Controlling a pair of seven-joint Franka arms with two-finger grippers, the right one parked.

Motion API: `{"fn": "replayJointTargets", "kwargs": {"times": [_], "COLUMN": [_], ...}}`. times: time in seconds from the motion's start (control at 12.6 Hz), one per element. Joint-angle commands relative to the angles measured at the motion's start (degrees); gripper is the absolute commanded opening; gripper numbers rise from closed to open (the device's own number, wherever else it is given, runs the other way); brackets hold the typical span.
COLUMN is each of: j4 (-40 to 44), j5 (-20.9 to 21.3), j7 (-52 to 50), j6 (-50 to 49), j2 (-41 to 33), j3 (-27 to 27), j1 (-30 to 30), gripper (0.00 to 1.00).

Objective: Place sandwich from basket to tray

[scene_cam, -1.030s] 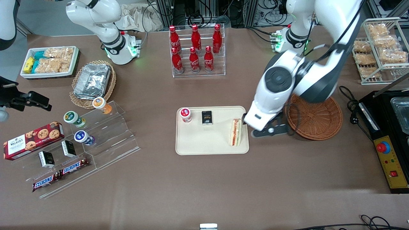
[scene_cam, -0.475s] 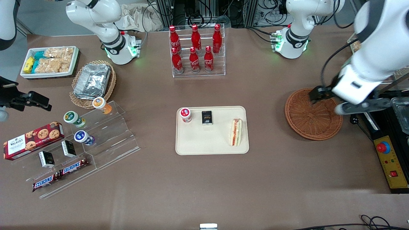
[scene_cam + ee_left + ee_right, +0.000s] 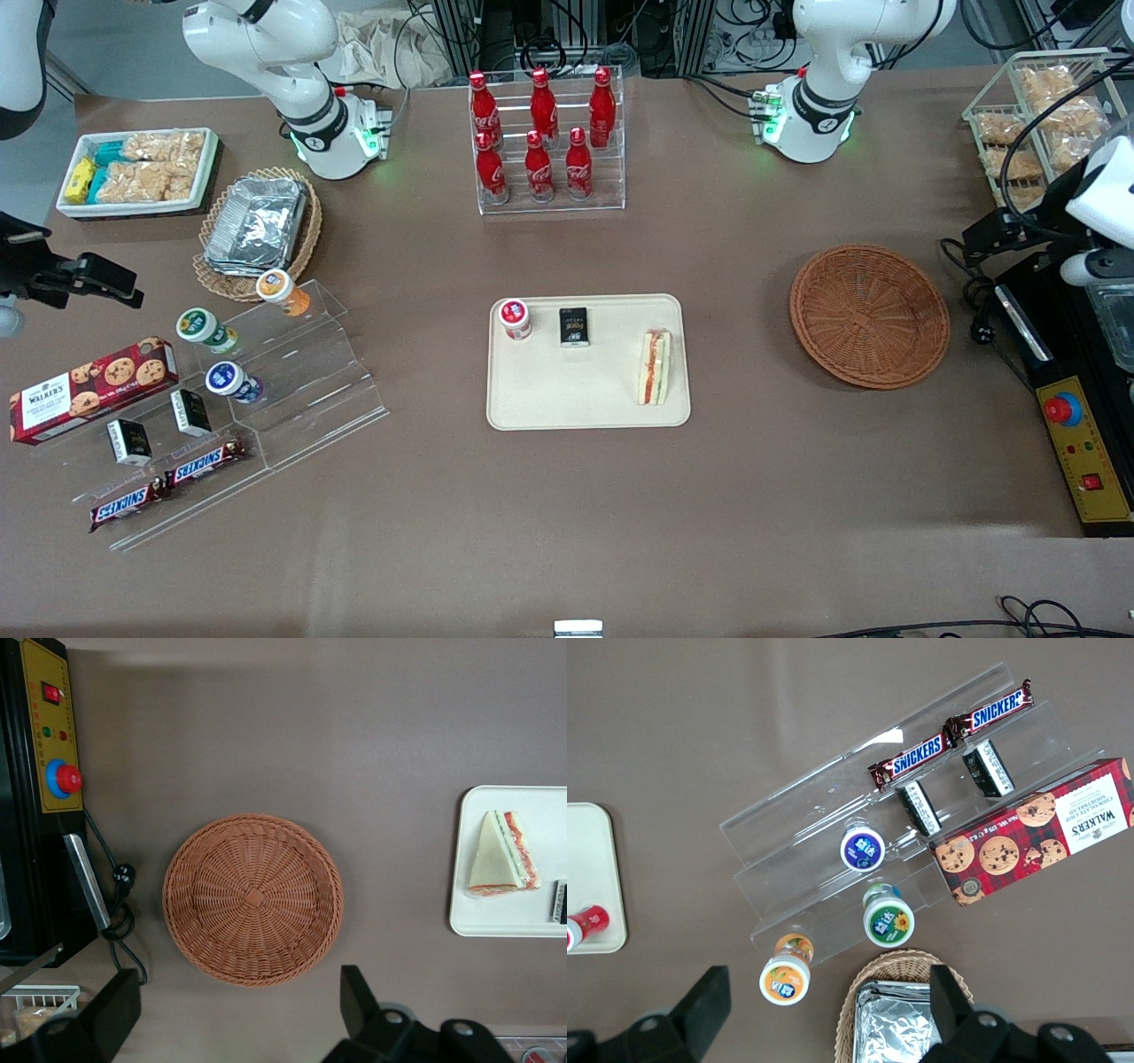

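The sandwich (image 3: 655, 367) lies on the cream tray (image 3: 567, 403), at the tray's edge toward the working arm's end, with its red and green filling facing up. It also shows in the left wrist view (image 3: 502, 855) on the tray (image 3: 496, 920). The reddish-brown wicker basket (image 3: 869, 316) is empty; the left wrist view looks straight down on it (image 3: 253, 898). My left gripper (image 3: 1045, 251) hangs open and empty, raised, at the working arm's end of the table beside the basket. Its fingers (image 3: 359, 1003) stand wide apart with only table between them.
A red-lidded jar (image 3: 515, 319) and a small black box (image 3: 574, 326) also stand on the tray. A black control box with a red button (image 3: 1085, 425) and a cable lie beside the basket. A wire rack of snacks (image 3: 1045, 115) and a cola bottle rack (image 3: 545, 133) stand farther from the camera.
My gripper has left the tray's edge beside the sandwich, passed over the basket and moved out to the working arm's end. The sandwich stays on the tray.
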Motion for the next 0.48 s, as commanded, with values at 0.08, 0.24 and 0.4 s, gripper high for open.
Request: {"fn": "replayJointTargets", "kwargs": {"times": [0.08, 0.24, 0.4], "j4": [1.26, 1.35, 0.82], "j5": [0.38, 0.29, 0.29], "j7": [1.0, 1.09, 1.09], "j6": [-0.35, -0.35, -0.35], "j2": [0.29, 0.65, 0.74], "j3": [1.91, 1.91, 2.17], "j1": [-0.73, -0.73, -0.65], "gripper": [1.0, 1.0, 1.0]}}
